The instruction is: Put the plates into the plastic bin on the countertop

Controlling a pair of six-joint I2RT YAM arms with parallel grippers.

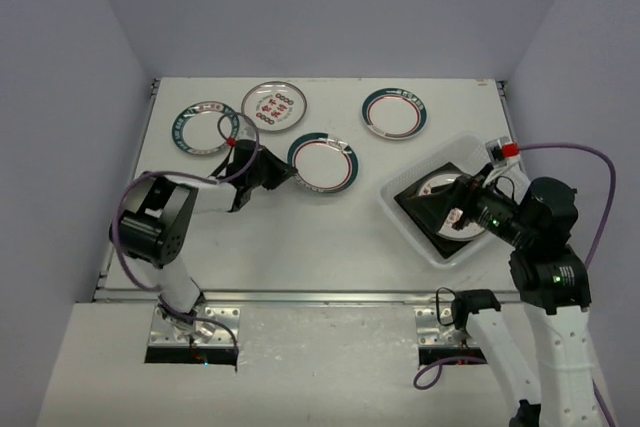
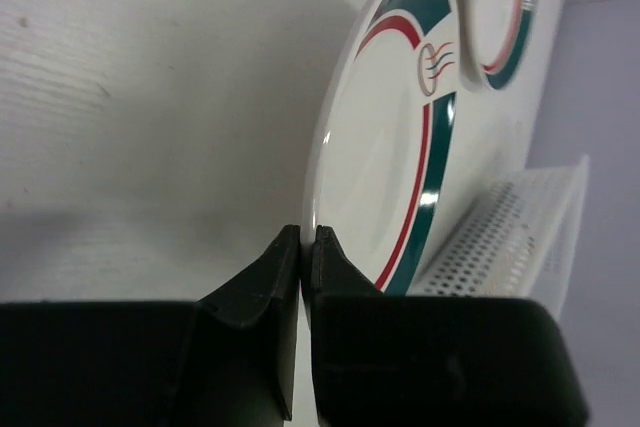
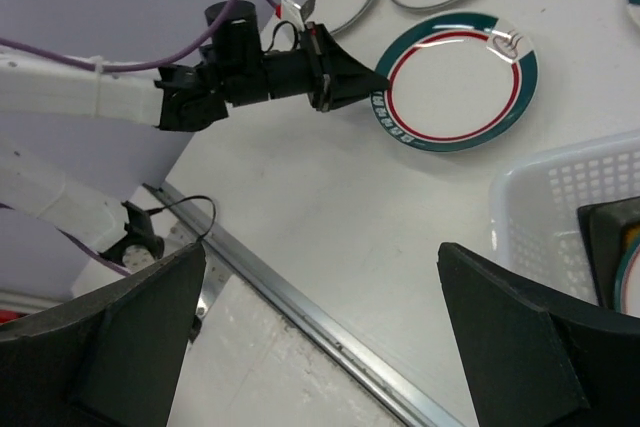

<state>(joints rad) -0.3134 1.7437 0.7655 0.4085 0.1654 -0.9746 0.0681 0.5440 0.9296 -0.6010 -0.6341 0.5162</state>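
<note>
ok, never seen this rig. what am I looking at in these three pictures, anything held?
Two robot arms are bolted at the near edge of a matte white countertop, each ending in a two-finger gripper. One picture looks down from above and behind; the others come from cameras on the left and right wrists. The left gripper is shut at the rim of a round white plate with a teal-and-red rim; whether it pinches it is unclear. The right gripper is open and empty over a translucent gridded plastic bin holding a dark square plate. Loose farther back: a teal-rimmed round plate, a red-motif round plate, and a second teal-and-red-rimmed plate.
</note>
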